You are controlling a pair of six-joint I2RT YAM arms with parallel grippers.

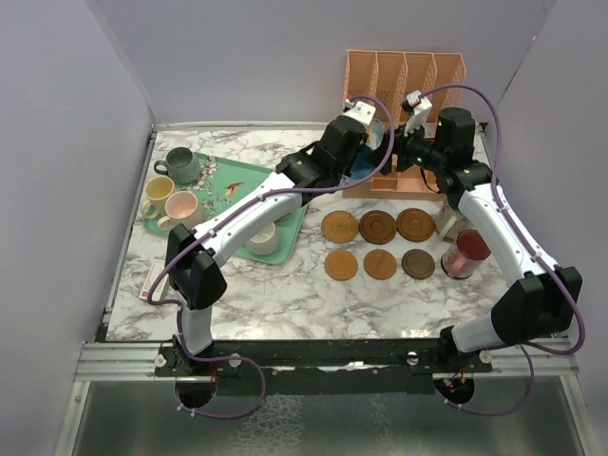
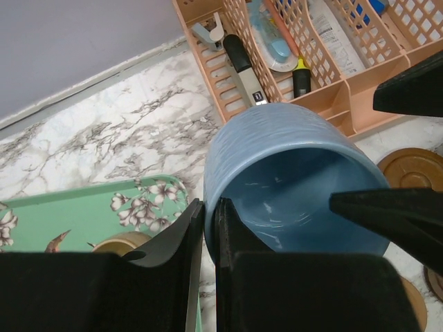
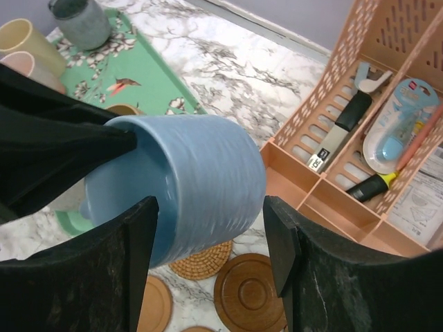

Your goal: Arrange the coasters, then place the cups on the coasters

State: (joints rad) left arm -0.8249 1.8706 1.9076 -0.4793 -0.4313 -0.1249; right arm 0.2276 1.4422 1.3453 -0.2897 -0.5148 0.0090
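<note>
**Transfer of a cup between my two arms, above the counter [image 1: 285, 294] just in front of the peach slotted plastic organiser [image 1: 404, 71].** The light blue ribbed glazed cup [image 3: 201, 166] hangs on its side in the air, mouth turned away from the organiser. My left end effector [image 2: 209, 207] is pressed together on the cup's rim, one finger inside the mouth and one outside the wall. My right end effector [image 3: 208, 207] stands spread, a finger on each side of the cup's body. Whether its pads bear on the glaze I cannot tell.

**Doing the step well.** I judge that the right fingers should close squarely across the body and be seated before the left pinch lets go. The glaze looks slick, and a rim pinch alone resists twisting poorly. The cup then needs turning upright before it goes down on one of the round wooden coasters [image 1: 377, 226]. Six of these lie bare in two rows of three in front of the organiser.

**Not resolved.** The cup's handle shows in no view. My arms cover part of the organiser. A maroon cup [image 1: 467, 249] stands in front of the organiser's right end, and what it rests on is hidden. On the mint-green flowered tray [image 1: 249, 176], to the organiser's left, my left arm partly covers the cups.
</note>
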